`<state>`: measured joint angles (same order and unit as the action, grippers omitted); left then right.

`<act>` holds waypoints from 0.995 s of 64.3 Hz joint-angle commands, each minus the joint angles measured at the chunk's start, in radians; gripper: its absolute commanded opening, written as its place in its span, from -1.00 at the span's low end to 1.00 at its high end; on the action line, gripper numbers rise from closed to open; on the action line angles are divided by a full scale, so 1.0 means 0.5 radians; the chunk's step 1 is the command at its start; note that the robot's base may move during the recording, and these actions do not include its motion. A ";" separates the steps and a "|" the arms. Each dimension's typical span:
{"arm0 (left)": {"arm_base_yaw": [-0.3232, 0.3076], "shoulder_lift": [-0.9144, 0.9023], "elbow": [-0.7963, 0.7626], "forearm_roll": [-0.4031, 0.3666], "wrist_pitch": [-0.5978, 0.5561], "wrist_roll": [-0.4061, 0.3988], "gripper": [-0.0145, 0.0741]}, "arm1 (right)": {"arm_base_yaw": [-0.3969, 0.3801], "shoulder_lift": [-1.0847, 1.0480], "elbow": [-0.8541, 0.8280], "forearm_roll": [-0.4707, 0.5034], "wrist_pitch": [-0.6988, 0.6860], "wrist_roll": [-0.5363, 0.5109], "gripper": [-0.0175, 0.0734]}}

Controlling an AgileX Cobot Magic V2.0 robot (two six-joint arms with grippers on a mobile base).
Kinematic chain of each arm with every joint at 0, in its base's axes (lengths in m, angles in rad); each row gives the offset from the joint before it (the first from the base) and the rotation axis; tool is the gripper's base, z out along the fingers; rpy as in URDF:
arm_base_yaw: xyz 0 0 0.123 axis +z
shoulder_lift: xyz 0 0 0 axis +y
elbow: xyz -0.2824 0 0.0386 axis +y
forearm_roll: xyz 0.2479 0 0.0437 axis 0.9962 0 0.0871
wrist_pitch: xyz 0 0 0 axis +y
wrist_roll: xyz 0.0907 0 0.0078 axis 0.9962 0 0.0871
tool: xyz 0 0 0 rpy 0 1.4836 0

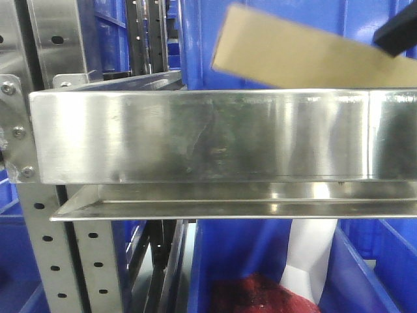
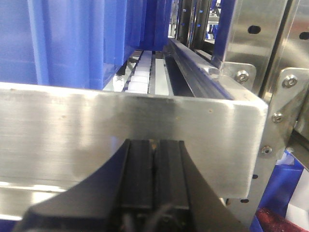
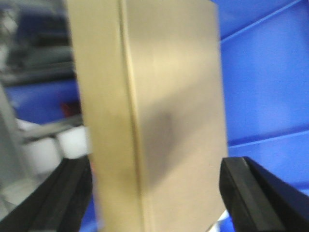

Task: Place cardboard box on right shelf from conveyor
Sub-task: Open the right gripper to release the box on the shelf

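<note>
The tan cardboard box (image 1: 293, 55) hangs tilted just above the broad shiny front lip of the right shelf (image 1: 195, 137), its left end highest. My right gripper (image 1: 397, 32) holds it from the upper right. In the right wrist view the cardboard box (image 3: 159, 96) fills the gap, with one black finger (image 3: 72, 188) on its left side and the other on its right, so my right gripper (image 3: 154, 166) is shut on it. My left gripper (image 2: 153, 143) is shut with nothing in it, close in front of a steel shelf lip (image 2: 96, 125). The conveyor is out of view.
Blue plastic bins (image 1: 280, 19) stand behind the box on the shelf. A lower blue bin (image 1: 260, 274) holds something red and a white object. Perforated steel uprights (image 1: 65, 261) stand at the left. White rollers (image 2: 140, 77) run along the shelf floor.
</note>
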<state>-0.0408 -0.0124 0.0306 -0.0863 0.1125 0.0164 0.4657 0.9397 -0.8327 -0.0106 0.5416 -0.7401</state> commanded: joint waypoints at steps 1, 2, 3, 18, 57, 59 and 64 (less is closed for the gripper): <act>0.001 -0.024 -0.006 -0.009 -0.167 -0.010 -0.94 | 0.014 -0.133 -0.077 0.125 -0.132 0.135 0.76; 0.001 -0.024 -0.006 -0.009 -0.167 -0.010 -0.94 | 0.016 -0.158 -0.077 0.129 -0.137 0.176 0.76; 0.001 -0.024 -0.006 -0.009 -0.167 -0.010 -0.94 | 0.016 -0.175 -0.077 0.134 -0.140 0.220 0.76; 0.001 -0.024 -0.006 -0.009 -0.167 -0.010 -0.94 | 0.016 -0.403 -0.049 0.037 -0.169 1.162 0.61; 0.001 -0.024 -0.006 -0.009 -0.167 -0.010 -0.94 | 0.016 -0.725 0.194 -0.638 -0.253 2.439 -0.49; 0.001 -0.024 -0.006 -0.009 -0.167 -0.010 -0.94 | 0.016 -0.725 0.194 -0.638 -0.253 2.439 -0.49; 0.001 -0.024 -0.006 -0.009 -0.167 -0.010 -0.94 | 0.016 -0.725 0.194 -0.638 -0.253 2.439 -0.49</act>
<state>-0.0408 -0.0124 0.0306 -0.0863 0.1125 0.0164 0.4742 0.5795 -0.7078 -0.3052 0.5016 0.4760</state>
